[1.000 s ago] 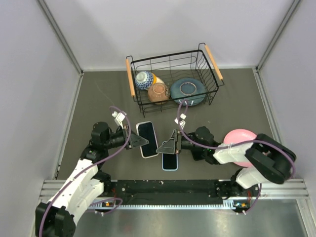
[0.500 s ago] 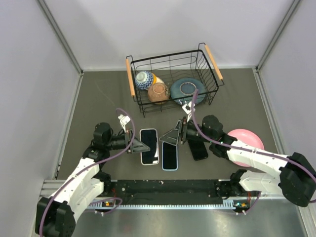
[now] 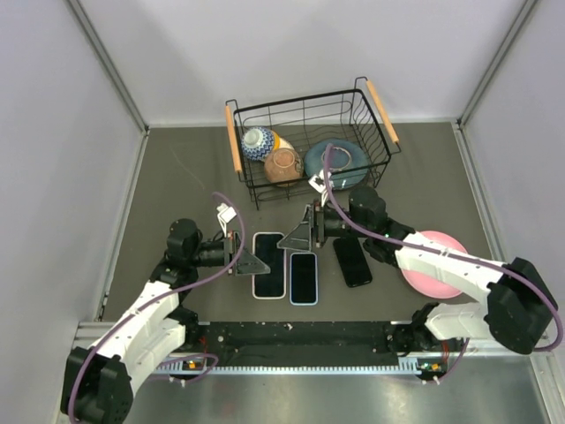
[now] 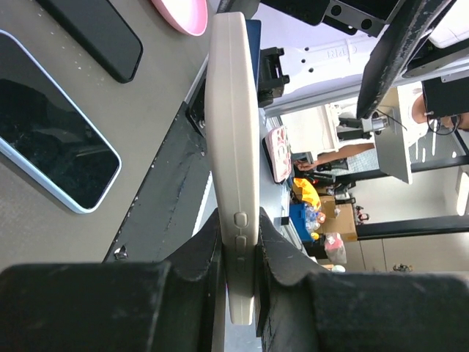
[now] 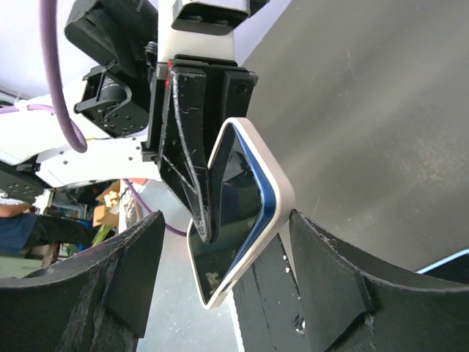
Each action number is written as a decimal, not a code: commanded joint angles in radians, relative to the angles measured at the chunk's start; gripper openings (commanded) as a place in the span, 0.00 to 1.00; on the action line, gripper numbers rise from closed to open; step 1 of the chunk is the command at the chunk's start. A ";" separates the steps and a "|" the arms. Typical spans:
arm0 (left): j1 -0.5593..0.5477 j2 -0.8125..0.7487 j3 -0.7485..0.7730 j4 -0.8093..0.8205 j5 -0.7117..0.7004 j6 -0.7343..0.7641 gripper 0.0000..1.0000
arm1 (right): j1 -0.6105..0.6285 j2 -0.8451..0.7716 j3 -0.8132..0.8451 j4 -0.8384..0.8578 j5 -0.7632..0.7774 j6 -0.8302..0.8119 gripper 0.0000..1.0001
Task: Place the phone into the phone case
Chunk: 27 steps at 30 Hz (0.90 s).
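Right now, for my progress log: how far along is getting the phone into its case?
Apparently done: a dark-screened phone sits in the white case, though a blue edge along one side may mean incomplete seating. In hand: the left gripper is clamped on the case's edge; the right gripper hangs open nearby. Left: pressing it flush if needed, then releasing.

Legible text: none in any view.
White arm housing (image 4: 344,53): raised lettering, too blurred to read.
Red-and-white packet (image 4: 277,152), background: printed marks, too small to read.
White phone case (image 4: 233,147), side wall: two moulded buttons, no characters.
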 commanded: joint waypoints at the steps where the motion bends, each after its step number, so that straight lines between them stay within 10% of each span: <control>1: -0.009 -0.006 0.026 0.084 0.070 -0.006 0.00 | -0.008 0.039 0.079 0.031 -0.049 -0.005 0.68; 13: -0.009 0.008 0.051 0.023 0.077 0.044 0.00 | -0.014 0.102 0.103 0.137 -0.146 0.044 0.52; 21: -0.009 0.079 0.106 -0.223 -0.024 0.174 0.00 | -0.016 0.103 0.115 0.174 -0.161 0.083 0.00; 27: -0.007 0.149 0.197 -0.457 -0.176 0.327 0.00 | -0.016 0.093 0.151 0.027 -0.065 0.104 0.00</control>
